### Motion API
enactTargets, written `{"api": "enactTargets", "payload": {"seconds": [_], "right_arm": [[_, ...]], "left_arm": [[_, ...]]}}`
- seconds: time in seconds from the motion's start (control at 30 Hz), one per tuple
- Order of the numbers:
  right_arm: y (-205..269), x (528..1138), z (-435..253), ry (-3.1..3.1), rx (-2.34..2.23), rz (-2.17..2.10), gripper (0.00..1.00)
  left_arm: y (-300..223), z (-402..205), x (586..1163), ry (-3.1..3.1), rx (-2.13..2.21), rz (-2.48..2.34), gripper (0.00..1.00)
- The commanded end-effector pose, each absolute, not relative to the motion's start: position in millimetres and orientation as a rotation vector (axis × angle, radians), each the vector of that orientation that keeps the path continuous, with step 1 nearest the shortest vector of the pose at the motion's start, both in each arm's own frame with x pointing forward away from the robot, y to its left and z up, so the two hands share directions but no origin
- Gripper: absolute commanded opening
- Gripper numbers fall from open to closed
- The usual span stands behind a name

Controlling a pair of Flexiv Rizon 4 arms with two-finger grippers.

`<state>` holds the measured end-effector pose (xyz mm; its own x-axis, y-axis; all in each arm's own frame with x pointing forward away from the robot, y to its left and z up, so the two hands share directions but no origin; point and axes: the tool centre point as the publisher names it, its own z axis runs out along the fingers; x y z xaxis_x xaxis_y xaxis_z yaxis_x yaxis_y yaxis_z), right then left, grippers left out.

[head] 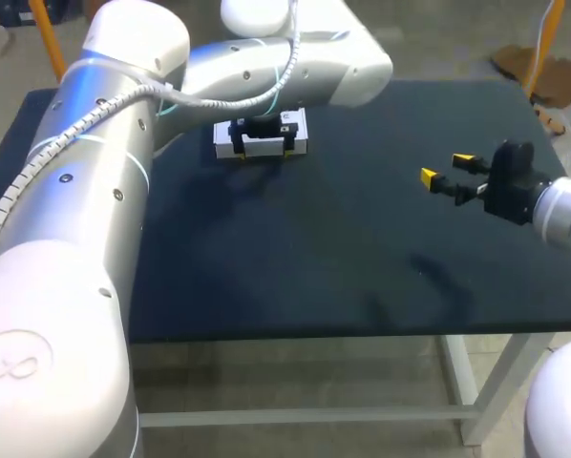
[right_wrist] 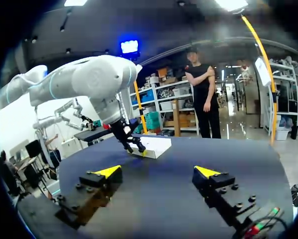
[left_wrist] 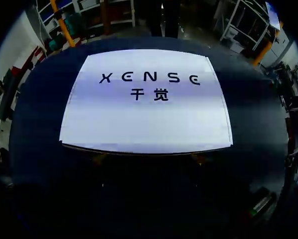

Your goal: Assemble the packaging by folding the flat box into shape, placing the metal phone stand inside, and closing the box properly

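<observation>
The flat white box (left_wrist: 146, 114) lies on the far side of the counter (head: 314, 248), its near edge right at the left gripper's (left_wrist: 149, 159) spread tips. The right gripper (right_wrist: 157, 172) hovers well apart from it, fingers wide.

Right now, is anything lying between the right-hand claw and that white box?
Nothing visible. Only bare dark table lies between the right gripper and the flat white box; the left gripper sits at the box's near edge.
</observation>
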<state>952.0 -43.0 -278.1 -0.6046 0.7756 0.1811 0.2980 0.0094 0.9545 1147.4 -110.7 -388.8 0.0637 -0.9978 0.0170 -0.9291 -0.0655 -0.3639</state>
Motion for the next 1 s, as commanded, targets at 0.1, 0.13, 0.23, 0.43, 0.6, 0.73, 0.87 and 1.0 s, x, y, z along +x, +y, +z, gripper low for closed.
{"api": "enactTargets", "payload": {"seconds": [0.1,0.13,0.23,0.43,0.6,0.73,0.87,1.0], "right_arm": [[-42,951,-279,1.888,1.097,1.627,1.0],[-42,951,-279,1.888,1.097,1.627,1.0],[-42,951,-279,1.888,1.097,1.627,1.0],[-42,951,-279,1.888,1.097,1.627,1.0],[-42,951,-279,1.888,1.097,1.627,1.0],[-42,951,-279,1.888,1.097,1.627,1.0],[-42,951,-279,1.888,1.097,1.627,1.0],[-42,951,-279,1.888,1.097,1.627,1.0]], "left_arm": [[-111,-391,1171,2.091,-2.231,-0.138,1.0],[-110,-390,1174,2.092,-2.23,-0.138,1.0],[-110,-388,1177,2.097,-2.226,-0.148,1.0],[-108,-377,1158,2.15,-2.19,-0.213,1.0],[-103,-357,1133,2.215,-2.111,-0.345,1.0],[-95,-342,1115,2.251,-1.996,-0.471,1.0],[-88,-330,1098,2.288,-1.848,-0.62,1.0],[-81,-326,1087,2.31,-1.721,-0.73,1.0]]}}
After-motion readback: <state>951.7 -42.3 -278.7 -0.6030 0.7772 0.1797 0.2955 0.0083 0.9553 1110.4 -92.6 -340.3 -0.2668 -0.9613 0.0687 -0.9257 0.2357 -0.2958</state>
